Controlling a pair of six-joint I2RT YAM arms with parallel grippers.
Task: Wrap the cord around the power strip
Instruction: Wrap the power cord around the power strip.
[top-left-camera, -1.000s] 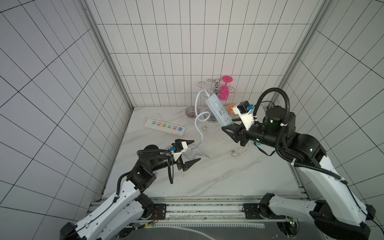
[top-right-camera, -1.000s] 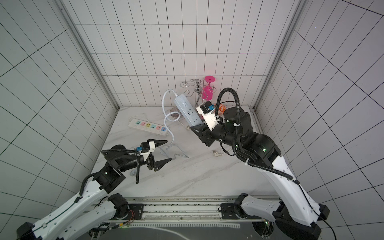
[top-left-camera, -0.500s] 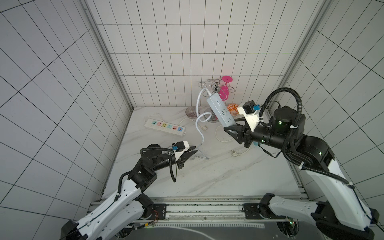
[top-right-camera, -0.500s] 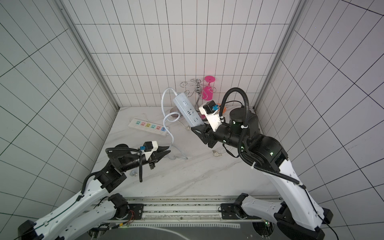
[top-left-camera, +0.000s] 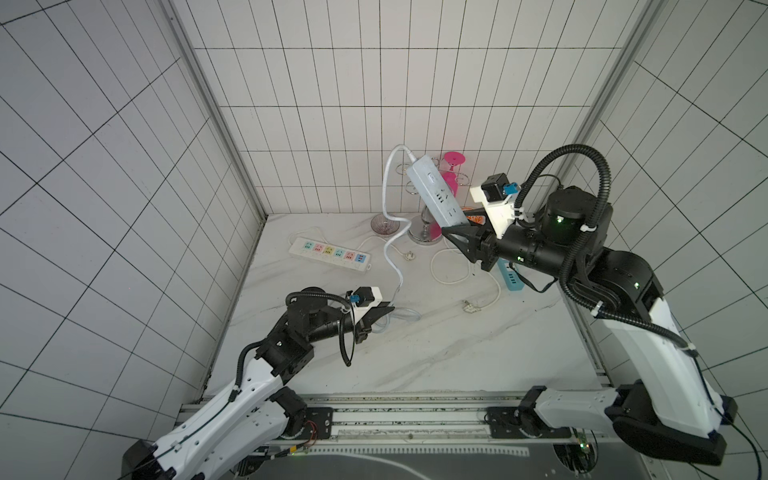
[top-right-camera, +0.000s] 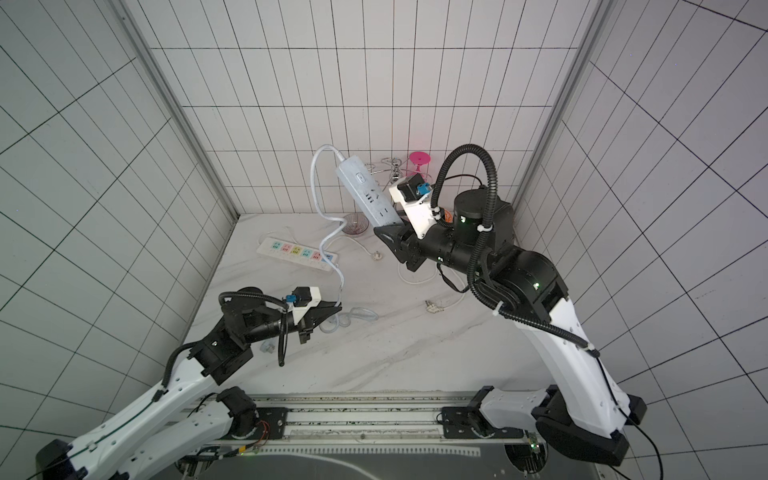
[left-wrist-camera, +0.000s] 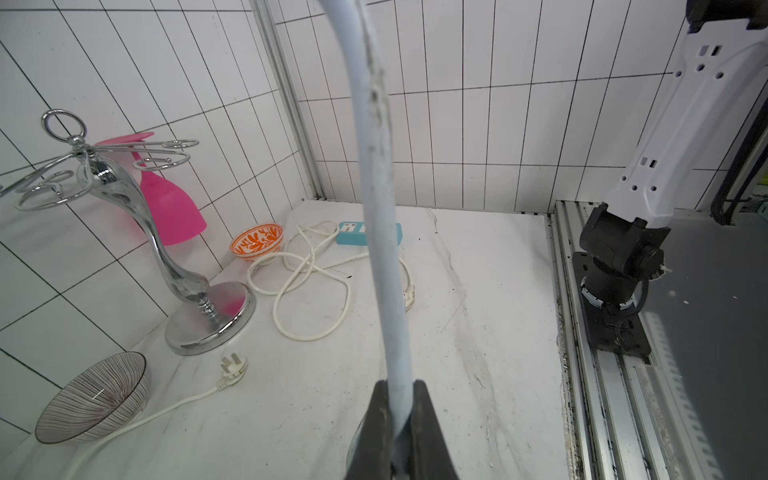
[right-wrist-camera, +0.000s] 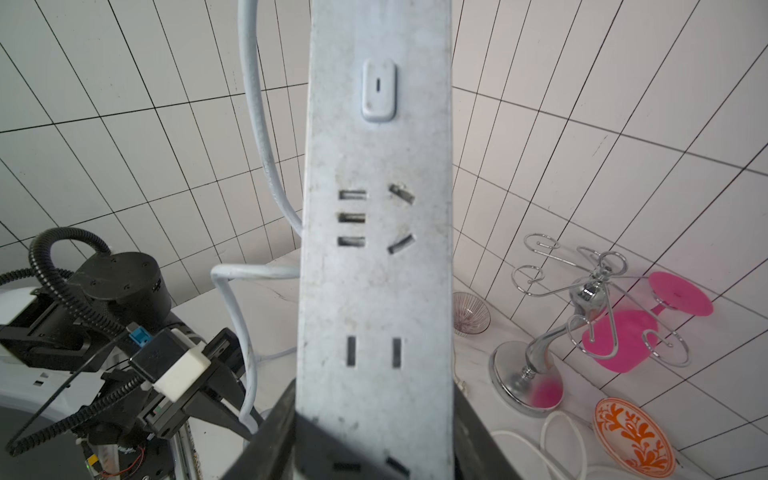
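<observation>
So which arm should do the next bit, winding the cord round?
Left, probably. The left gripper is shut on the cord and free to carry it round, while the right gripper is busy holding the power strip up, tilted in the air.

The power strip (right-wrist-camera: 376, 270) is pale matt plastic, scuffed and speckled with grime. The cord (left-wrist-camera: 380, 249) has a smooth sheath with one rough, dirty streak. The glass rack (left-wrist-camera: 124, 195) is mirror-polished metal. The worktop (top-left-camera: 457, 353) looks like smooth, faintly glossy veined marble. The wall tiles (top-left-camera: 332, 62) shine softly.
</observation>
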